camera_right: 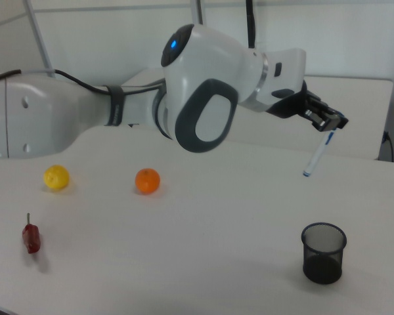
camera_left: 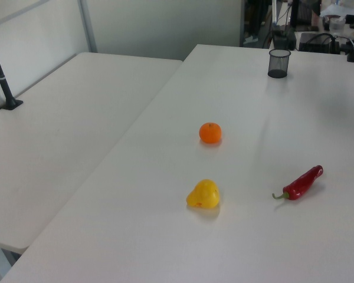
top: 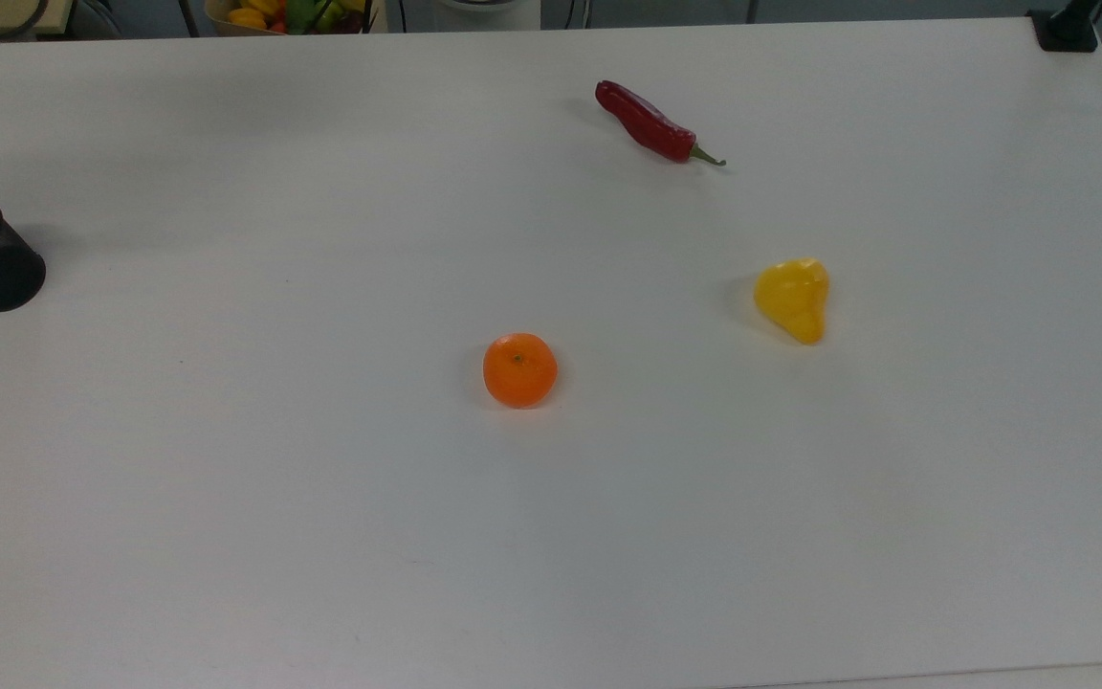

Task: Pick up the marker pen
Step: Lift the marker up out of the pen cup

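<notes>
One marker pen [camera_right: 318, 153] hangs in the air, pinched at its top end by the gripper [camera_right: 331, 125], with its tip pointing down. It is high above the black mesh cup [camera_right: 323, 252] and not touching it. The taking step looks almost done, because the pen is clear of the cup. Next, I think the arm should carry it away slowly, holding tight so it does not slip. An orange [camera_right: 147, 180] sits far off.
</notes>
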